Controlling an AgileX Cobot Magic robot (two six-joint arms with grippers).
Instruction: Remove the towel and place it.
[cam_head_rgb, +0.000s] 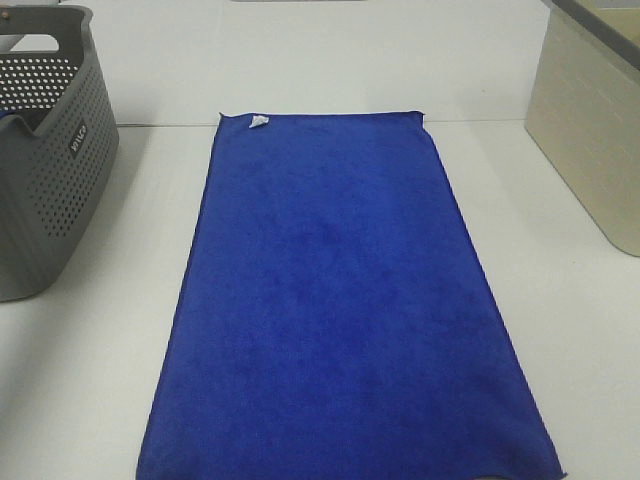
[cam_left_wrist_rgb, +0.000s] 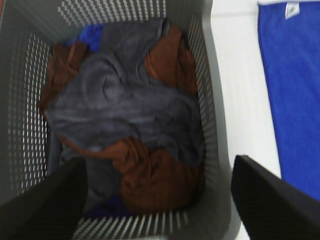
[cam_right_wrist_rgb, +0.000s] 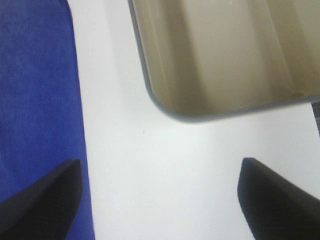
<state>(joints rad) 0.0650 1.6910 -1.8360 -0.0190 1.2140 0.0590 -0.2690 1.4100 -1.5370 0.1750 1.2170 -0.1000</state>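
The royal-blue towel (cam_head_rgb: 340, 300) lies spread flat on the white table, its white tag (cam_head_rgb: 258, 121) at the far left corner. It also shows in the left wrist view (cam_left_wrist_rgb: 292, 90) and the right wrist view (cam_right_wrist_rgb: 35, 110). Neither arm shows in the exterior high view. My left gripper (cam_left_wrist_rgb: 160, 200) is open and empty above the grey basket (cam_left_wrist_rgb: 217, 125), which holds grey and brown cloths (cam_left_wrist_rgb: 125, 110). My right gripper (cam_right_wrist_rgb: 160, 200) is open and empty over bare table between the towel and the beige bin (cam_right_wrist_rgb: 225, 55).
The grey perforated basket (cam_head_rgb: 50, 160) stands at the left of the table. The beige bin (cam_head_rgb: 590, 130) stands at the right. A scrap of blue cloth (cam_left_wrist_rgb: 90, 35) shows deep in the basket.
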